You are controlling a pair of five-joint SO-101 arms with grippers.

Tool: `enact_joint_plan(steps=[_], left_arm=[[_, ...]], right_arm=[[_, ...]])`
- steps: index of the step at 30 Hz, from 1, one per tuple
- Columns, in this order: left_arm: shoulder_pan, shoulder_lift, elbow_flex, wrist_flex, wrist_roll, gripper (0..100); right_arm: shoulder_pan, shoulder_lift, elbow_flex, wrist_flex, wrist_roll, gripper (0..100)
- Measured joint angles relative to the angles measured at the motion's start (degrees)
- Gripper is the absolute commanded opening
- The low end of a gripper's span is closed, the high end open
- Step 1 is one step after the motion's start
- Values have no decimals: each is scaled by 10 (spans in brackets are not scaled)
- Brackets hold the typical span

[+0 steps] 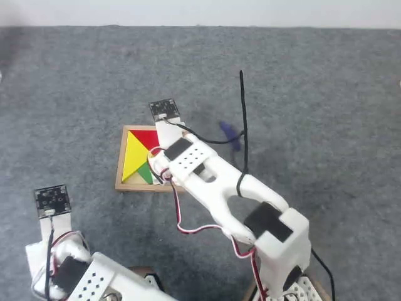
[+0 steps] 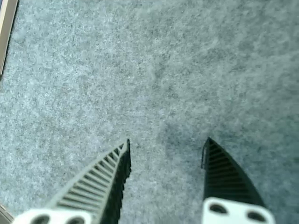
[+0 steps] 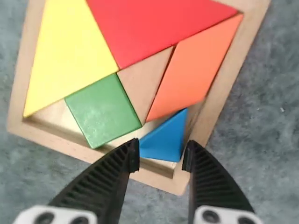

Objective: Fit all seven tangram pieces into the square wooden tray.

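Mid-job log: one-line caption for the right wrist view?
Right claw at the blue triangle in the wooden tray with green square, yellow triangle, red triangle and orange piece.

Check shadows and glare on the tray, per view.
High view: even light, no glare on the tray; faint arm shadow on the carpet beyond it. Right wrist view: no hotspots on the blue triangle by the right gripper. Left wrist view: soft shadow on carpet ahead of the left gripper.
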Motion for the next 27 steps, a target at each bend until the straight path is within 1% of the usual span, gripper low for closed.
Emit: enact_joint_plan(steps=[3,6,13,17,23,27], left_arm=[[0,0,0,0,0,240],[0,0,0,0,0,240],[0,0,0,0,0,240],[0,0,0,0,0,240],[0,0,0,0,0,240],[0,0,0,0,0,240]], right_arm=[[0,12,-19,10,-24,193],[-1,13,-24,15,-31,195],[-17,23,-51,54,-31,195],[-29,25,-53,59,-31,195],[-32,59,-82,64,-21,195],[-32,96,-126,91,-21,195]])
